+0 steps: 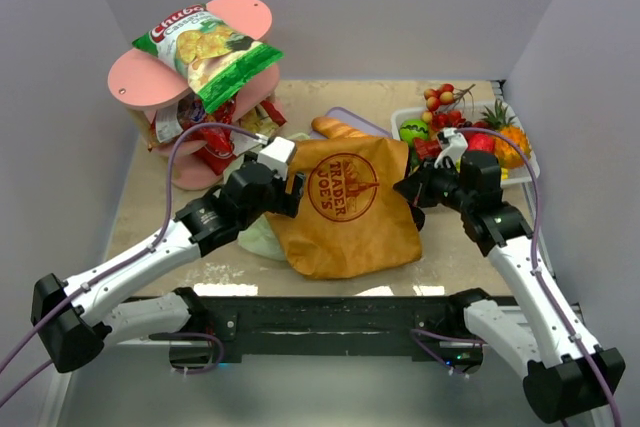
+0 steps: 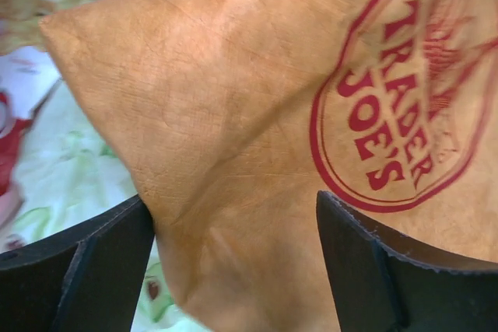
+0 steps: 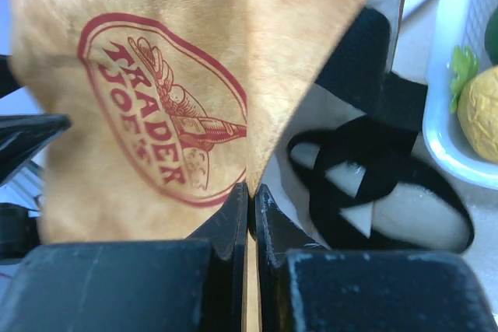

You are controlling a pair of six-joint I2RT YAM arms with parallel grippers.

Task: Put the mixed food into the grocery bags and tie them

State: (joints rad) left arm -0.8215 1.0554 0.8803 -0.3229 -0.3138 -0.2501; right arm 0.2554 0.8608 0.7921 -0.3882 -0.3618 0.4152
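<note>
Right wrist: my right jaws pinch the paper bag (image 3: 148,91) edge, lower centre; left jaws gape wide. I'd close left before lifting.

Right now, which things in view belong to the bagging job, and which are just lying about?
Job: brown paper bag, pale-green plastic bag, chips bag, red snack packets, bread loaf, right gripper pinching the paper bag, left gripper open.
Lying about: pink stand, white basket.
</note>
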